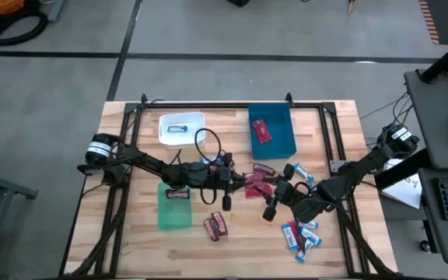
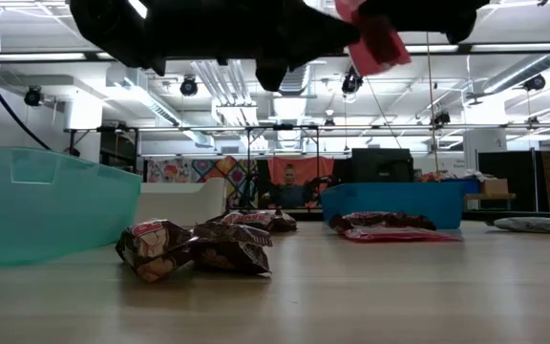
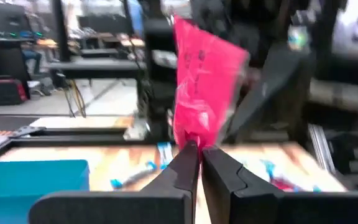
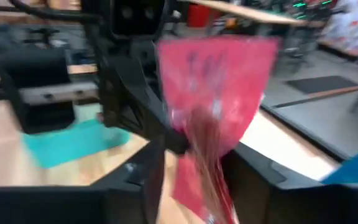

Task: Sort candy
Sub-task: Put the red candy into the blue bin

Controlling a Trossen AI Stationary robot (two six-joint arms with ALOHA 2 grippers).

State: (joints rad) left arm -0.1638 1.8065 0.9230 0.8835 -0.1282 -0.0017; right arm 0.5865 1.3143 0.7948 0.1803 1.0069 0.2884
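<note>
My left gripper (image 3: 199,163) is clenched on the middle of a red crinkly packet (image 3: 202,87), glossy, creased and upright, held in the air between the blue bin (image 1: 272,131) and the green bin (image 1: 173,206). My right gripper (image 4: 194,155) flanks the same packet with fingers parted. Its print is blurred and unreadable.
</note>
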